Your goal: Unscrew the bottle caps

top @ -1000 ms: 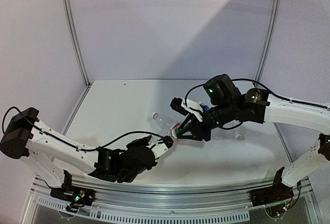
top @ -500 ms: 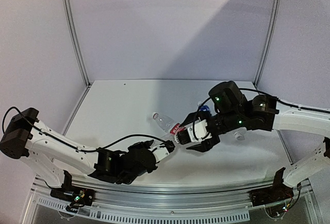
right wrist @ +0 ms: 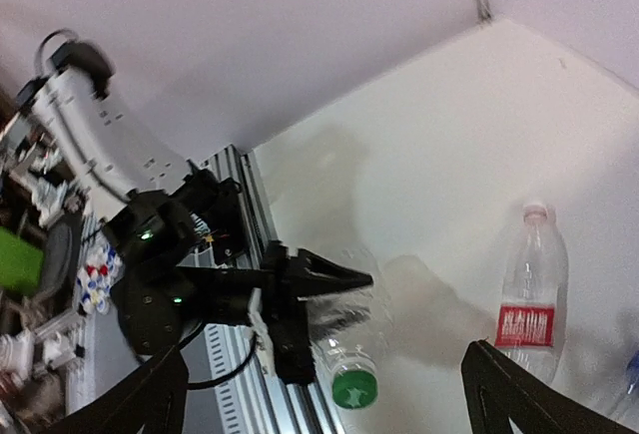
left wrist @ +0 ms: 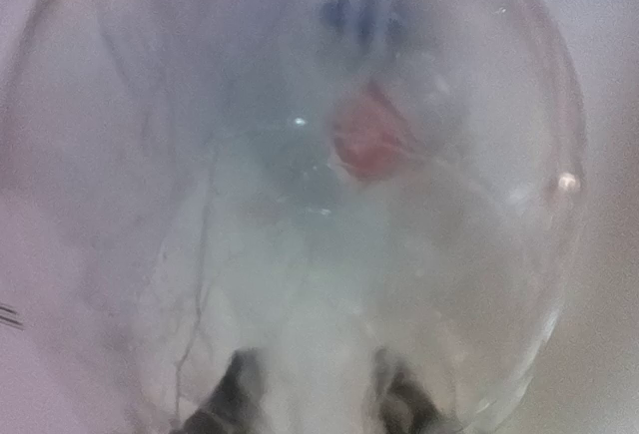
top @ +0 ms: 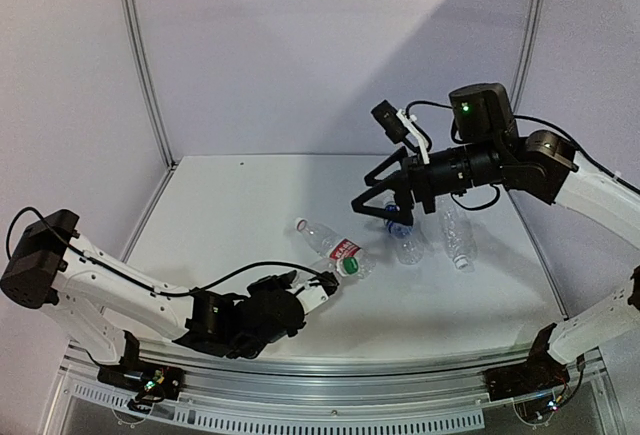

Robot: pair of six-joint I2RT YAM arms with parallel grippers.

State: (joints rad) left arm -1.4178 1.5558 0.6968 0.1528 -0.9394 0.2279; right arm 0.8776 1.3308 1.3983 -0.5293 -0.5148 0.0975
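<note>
My left gripper is shut on the body of a clear unlabelled bottle, tilted with its green cap still on. In the left wrist view that bottle fills the frame, with blurred dark fingers at the bottom. My right gripper hangs open and empty well above the table, up and right of the green cap. A red-labelled bottle lies on the table with its pale cap on.
A blue-labelled bottle and another clear bottle lie under the right arm. The aluminium rail runs along the table's near edge. White walls close in the back and both sides.
My right gripper has opened off the green cap and risen up and to the right. The left gripper still holds the bottle in about the same place.
</note>
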